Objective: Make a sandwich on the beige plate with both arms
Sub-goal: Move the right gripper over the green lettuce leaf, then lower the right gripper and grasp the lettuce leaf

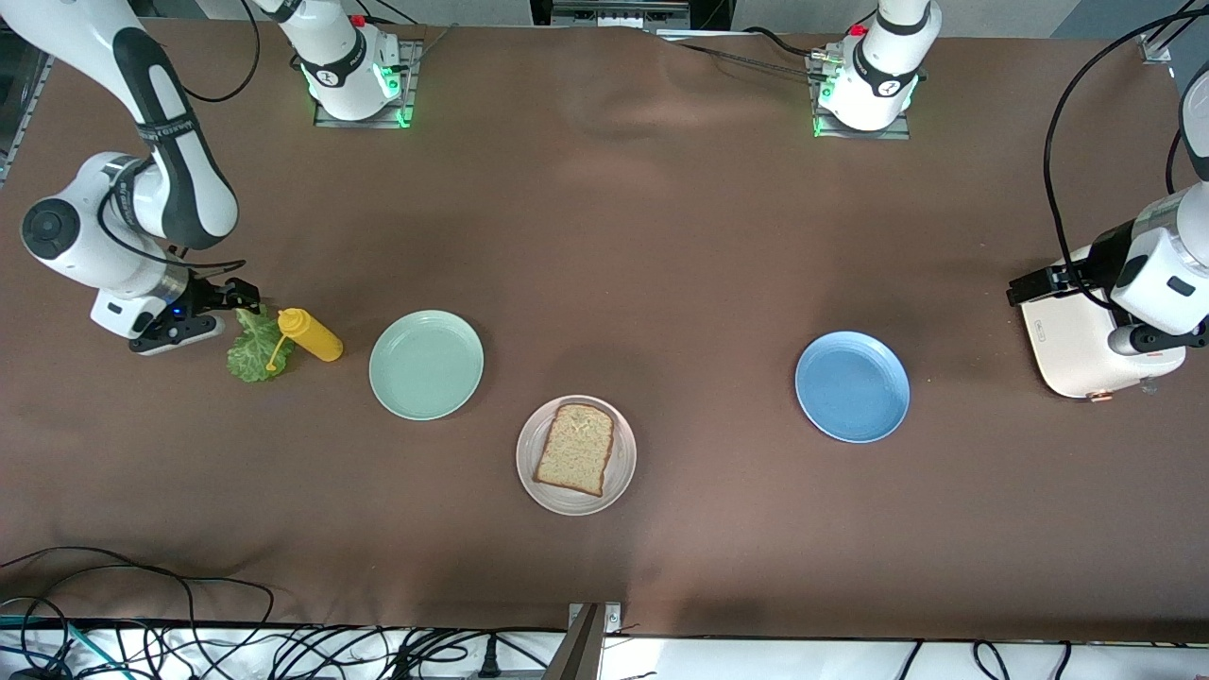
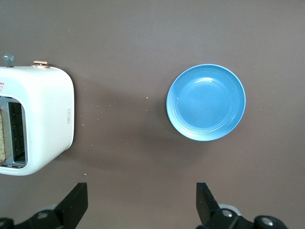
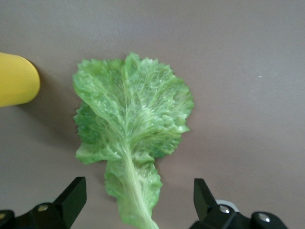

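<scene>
Brown cloth is covering the table (image 1: 661, 236). Low in the middle of the front view, the beige plate (image 1: 621, 475) is carrying one toast slice (image 1: 575, 448). At mid-left, the right gripper (image 1: 247, 300) is hovering over the lettuce leaf (image 1: 251, 348), jaws spread wide with nothing between them; a yellow bottle (image 1: 311, 334) is standing just beside the leaf, with a mint-green plate (image 1: 426, 365) near it. At the right edge, the left gripper (image 2: 140, 202) is hanging over a white toaster (image 1: 1072, 348), jaws wide and empty, a blue plate (image 1: 852, 385) sitting nearby.
</scene>
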`<state>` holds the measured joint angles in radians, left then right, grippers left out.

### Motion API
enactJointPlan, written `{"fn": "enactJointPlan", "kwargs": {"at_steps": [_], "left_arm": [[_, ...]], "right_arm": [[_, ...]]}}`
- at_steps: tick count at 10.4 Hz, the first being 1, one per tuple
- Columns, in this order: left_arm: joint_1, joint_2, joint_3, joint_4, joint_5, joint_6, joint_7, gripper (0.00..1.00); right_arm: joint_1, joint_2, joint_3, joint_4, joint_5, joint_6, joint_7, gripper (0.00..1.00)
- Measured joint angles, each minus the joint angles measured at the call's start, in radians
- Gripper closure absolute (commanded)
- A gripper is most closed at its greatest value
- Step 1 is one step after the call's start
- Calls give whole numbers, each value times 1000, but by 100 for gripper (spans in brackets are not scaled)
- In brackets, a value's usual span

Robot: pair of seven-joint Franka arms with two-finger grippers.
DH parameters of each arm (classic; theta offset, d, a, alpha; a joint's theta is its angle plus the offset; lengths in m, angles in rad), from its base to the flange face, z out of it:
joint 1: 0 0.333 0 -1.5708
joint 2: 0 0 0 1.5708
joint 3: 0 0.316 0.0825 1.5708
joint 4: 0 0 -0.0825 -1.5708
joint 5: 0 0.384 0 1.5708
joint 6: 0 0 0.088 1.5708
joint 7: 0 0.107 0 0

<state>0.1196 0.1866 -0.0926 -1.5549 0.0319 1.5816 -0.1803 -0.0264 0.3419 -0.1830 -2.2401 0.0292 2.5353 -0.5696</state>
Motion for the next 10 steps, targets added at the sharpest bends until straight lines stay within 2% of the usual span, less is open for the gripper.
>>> {"fn": "enactJointPlan", "kwargs": {"at_steps": [1,2,4,5,6,10], "left_arm": [[0,0,6,0,0,0,15,0],[0,0,11,0,0,0,23,0],[1,0,15,0,0,0,31,0],[1,0,15,0,0,0,31,0],[1,0,15,0,0,0,31,0],[1,-1,15,0,0,0,31,0]], "right_arm": [[0,20,1,0,0,13,0,8],[0,31,1,0,0,19,0,24],[0,33,2,0,0,20,0,59],[0,33,3,0,0,20,0,84],[0,33,3,0,0,20,0,99],[0,32,4,0,0,19,0,100]]}}
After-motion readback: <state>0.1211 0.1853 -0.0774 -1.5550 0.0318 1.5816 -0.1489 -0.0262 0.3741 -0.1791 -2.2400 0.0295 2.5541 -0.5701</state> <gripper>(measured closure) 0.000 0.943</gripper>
